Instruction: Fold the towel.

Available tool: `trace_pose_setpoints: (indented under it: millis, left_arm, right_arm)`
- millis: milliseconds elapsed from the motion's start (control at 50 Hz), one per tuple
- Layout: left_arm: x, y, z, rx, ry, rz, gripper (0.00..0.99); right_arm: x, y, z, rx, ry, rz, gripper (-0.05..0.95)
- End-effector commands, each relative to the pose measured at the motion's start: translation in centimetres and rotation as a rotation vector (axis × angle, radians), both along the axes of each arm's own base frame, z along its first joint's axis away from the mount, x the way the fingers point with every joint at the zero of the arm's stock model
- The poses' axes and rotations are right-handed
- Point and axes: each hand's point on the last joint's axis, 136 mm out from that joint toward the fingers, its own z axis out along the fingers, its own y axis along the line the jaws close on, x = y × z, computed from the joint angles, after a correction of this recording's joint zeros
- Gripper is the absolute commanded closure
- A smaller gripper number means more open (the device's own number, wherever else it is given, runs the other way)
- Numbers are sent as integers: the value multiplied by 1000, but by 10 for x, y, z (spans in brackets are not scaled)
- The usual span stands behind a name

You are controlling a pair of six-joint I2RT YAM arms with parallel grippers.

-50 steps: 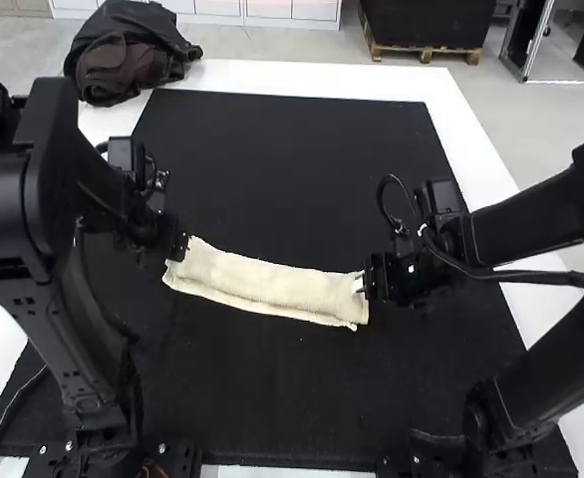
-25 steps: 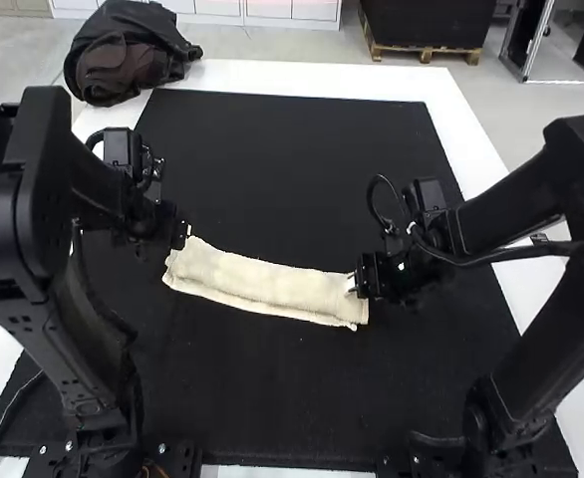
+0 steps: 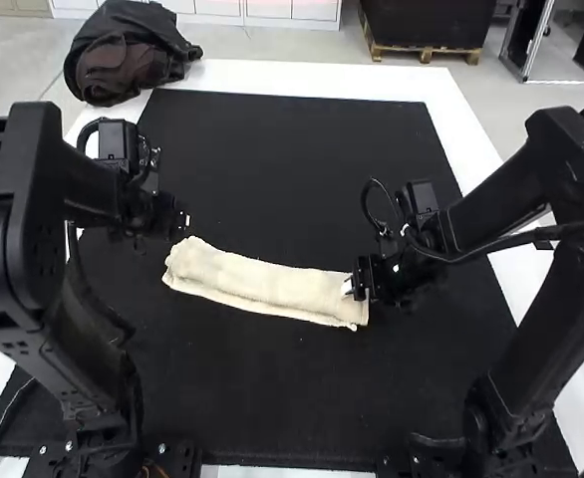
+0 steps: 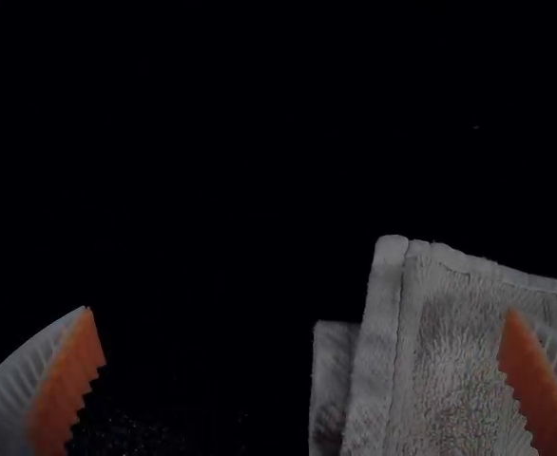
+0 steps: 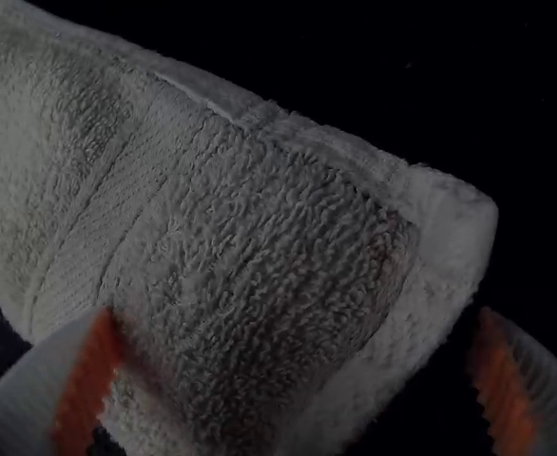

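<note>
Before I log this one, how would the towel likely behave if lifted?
The towel would probably sag, its layers looking soft and rumpled. Its looped pile should resist slipping. Lifted by one end, the loosely stacked layers may open.

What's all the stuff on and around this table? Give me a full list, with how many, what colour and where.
Towel: one, cream, folded into a long strip near the middle of the mat
Mat: one, black, spread over the table, under the towel
Table: one, white, its border showing around the mat
Cloth bundle: one, black and dark brown, at the table's far left corner, perhaps a jacket
Cables: several, black, along the arms
Robot arms: two, black, the left arm at the left and the right arm at the right
Grippers: two, with white ribbed fingers and orange pads, both open; left gripper by the towel's left end, right gripper at its right end
</note>
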Motion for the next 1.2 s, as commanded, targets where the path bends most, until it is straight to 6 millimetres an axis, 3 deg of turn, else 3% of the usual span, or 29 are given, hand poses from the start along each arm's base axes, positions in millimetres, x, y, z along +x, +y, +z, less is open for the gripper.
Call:
trace_pose_setpoints:
  millis: [0,120,380,720,1000,1180]
  left_arm:
    - [4,3,13,-12,-39,18,25]
    - [4,4,13,-18,-40,25,25]
    - [4,4,14,-19,-39,28,25]
    - [5,4,16,-20,-44,29,25]
    - [9,6,21,-15,-59,31,25]
    - [10,7,23,-10,-69,34,25]
  right_arm:
    - [-3,15,-1,60,39,31,464]
    - [-8,26,3,136,81,52,926]
    - [-9,20,6,113,78,58,923]
    - [13,10,51,139,-4,-5,925]
    - [26,26,78,171,-31,11,923]
    - [18,57,92,199,-21,72,923]
